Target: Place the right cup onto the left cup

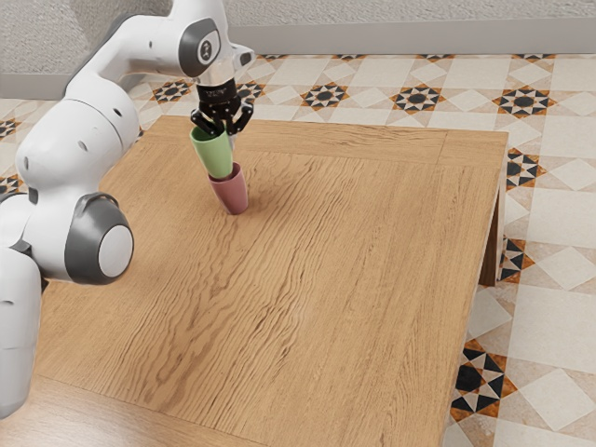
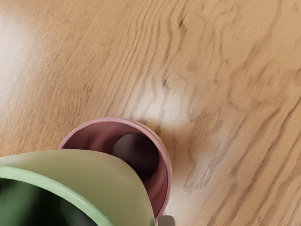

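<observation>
The gripper is clamped on the green cup; the pink cup sits at its five o'clock in the exterior view. Centre the bases, keep upright, lower gently, then release.

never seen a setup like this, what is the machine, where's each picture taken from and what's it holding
The machine is a white, jointed robot arm ending in a black two-finger tool. The exterior view comes from a camera at the arm's side; the wrist view comes from one on its hand, looking toward the wooden table. The pink cup stands on that table. The tool appears to grip the green cup near its rim, holding it tilted, its lower end at the pink cup's mouth.
</observation>
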